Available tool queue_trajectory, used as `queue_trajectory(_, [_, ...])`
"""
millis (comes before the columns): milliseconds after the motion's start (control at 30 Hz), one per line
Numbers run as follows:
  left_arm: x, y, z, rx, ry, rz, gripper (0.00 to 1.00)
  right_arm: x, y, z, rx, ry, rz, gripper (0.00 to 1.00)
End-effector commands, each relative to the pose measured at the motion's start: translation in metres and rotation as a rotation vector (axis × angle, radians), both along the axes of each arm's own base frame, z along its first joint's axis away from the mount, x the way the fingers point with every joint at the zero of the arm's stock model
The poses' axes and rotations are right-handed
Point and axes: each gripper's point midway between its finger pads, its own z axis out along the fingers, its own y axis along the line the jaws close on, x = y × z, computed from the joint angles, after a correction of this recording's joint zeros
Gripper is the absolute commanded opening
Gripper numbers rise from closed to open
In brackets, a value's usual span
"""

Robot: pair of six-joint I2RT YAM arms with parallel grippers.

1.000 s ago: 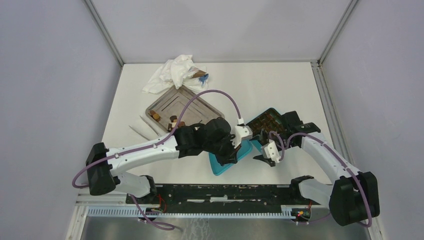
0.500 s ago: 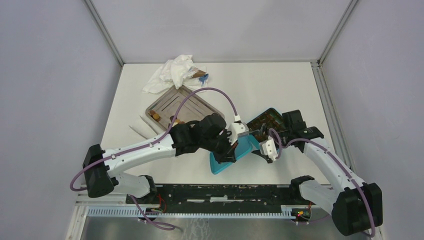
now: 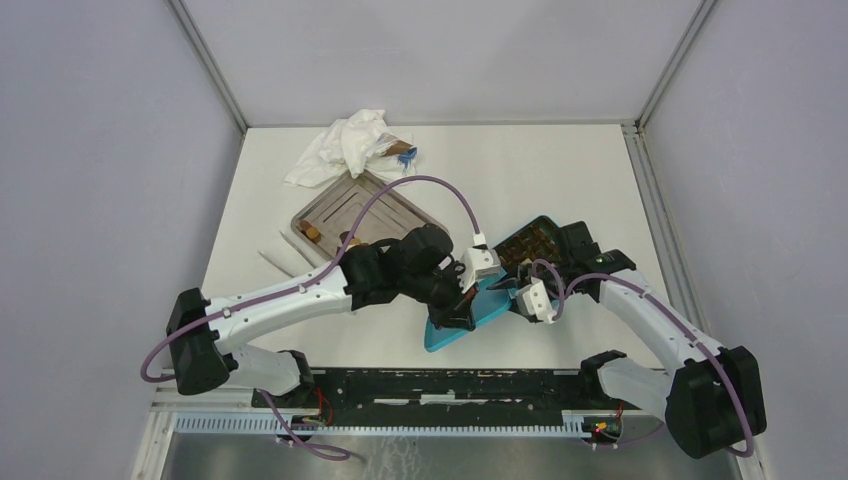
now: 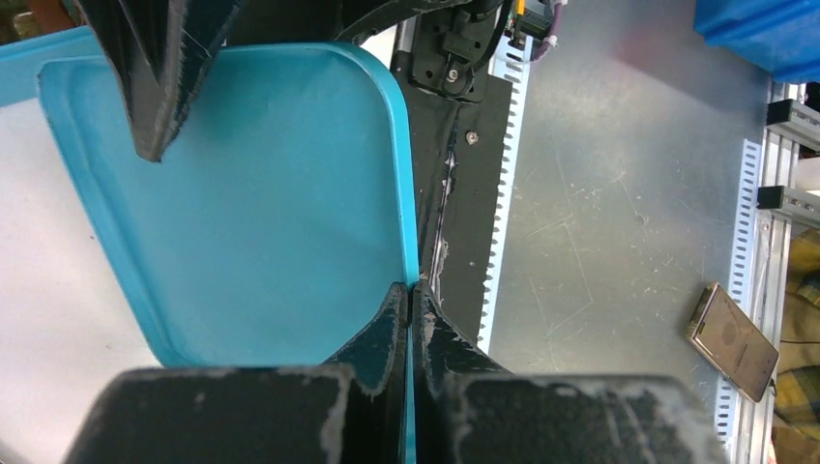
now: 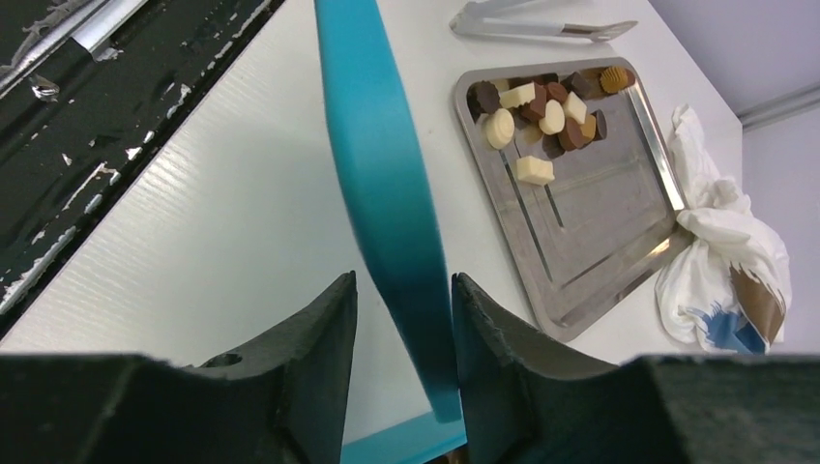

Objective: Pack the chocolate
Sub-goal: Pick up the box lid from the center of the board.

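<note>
Over the last second the right pincer (image 5: 403, 282) has moved in on the teal lid (image 4: 242, 193), which is now tilted up from the desk (image 5: 222, 232). Its fingers are spread and straddle the rim, with a sliver of desk showing on one side. The left pincer (image 4: 411, 302) is clamped on the lid's rim. The lid's long axis runs near-left to far-right. The chocolate (image 5: 541, 106) lies heaped along one short end of the metal tray (image 5: 600, 222).

Chocolate (image 5: 541, 106) lies in the tray (image 5: 619, 232), tongs (image 5: 541, 24) left of it, cloth (image 5: 725, 251) behind
</note>
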Motion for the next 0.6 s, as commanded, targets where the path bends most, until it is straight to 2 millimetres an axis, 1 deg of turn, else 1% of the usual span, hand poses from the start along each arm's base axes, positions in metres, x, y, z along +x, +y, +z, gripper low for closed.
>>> queue_trajectory(0, [0.003, -0.015, 0.029, -0.103, -0.058, -0.077, 0.02, -0.013, 0.009, 0.016, 0.08, 0.035, 0.057, 0.41])
queue_trajectory(100, [0.003, -0.016, 0.033, -0.116, -0.062, -0.074, 0.02, -0.017, 0.009, 0.019, 0.09, 0.052, 0.067, 0.25])
queue_trajectory(200, [0.013, -0.016, 0.044, -0.146, -0.086, -0.018, 0.02, -0.02, 0.009, 0.023, 0.084, 0.077, 0.067, 0.15])
queue_trajectory(233, [0.021, -0.015, 0.05, -0.162, -0.108, 0.027, 0.07, -0.021, 0.008, 0.024, 0.079, 0.089, 0.064, 0.11])
queue_trajectory(300, [0.047, -0.007, 0.068, -0.192, -0.18, 0.183, 0.31, -0.02, 0.007, 0.026, 0.068, 0.132, 0.041, 0.06])
queue_trajectory(367, [0.07, 0.009, 0.09, -0.247, -0.251, 0.352, 0.55, -0.018, 0.006, 0.031, 0.074, 0.174, 0.013, 0.03])
queue_trajectory(400, [0.079, 0.018, 0.102, -0.276, -0.281, 0.435, 0.64, -0.016, 0.005, 0.035, 0.079, 0.212, -0.014, 0.01])
queue_trajectory(433, [0.085, 0.029, 0.114, -0.307, -0.307, 0.501, 0.68, -0.011, 0.006, 0.039, 0.088, 0.238, -0.041, 0.0])
queue_trajectory(500, [0.096, 0.053, 0.136, -0.367, -0.354, 0.632, 0.73, 0.002, 0.004, 0.048, 0.102, 0.321, -0.128, 0.0])
queue_trajectory(533, [0.098, 0.064, 0.142, -0.389, -0.359, 0.684, 0.75, 0.008, 0.002, 0.053, 0.109, 0.402, -0.191, 0.0])
queue_trajectory(567, [0.1, 0.073, 0.146, -0.411, -0.363, 0.727, 0.76, 0.017, 0.001, 0.059, 0.128, 0.435, -0.24, 0.0])
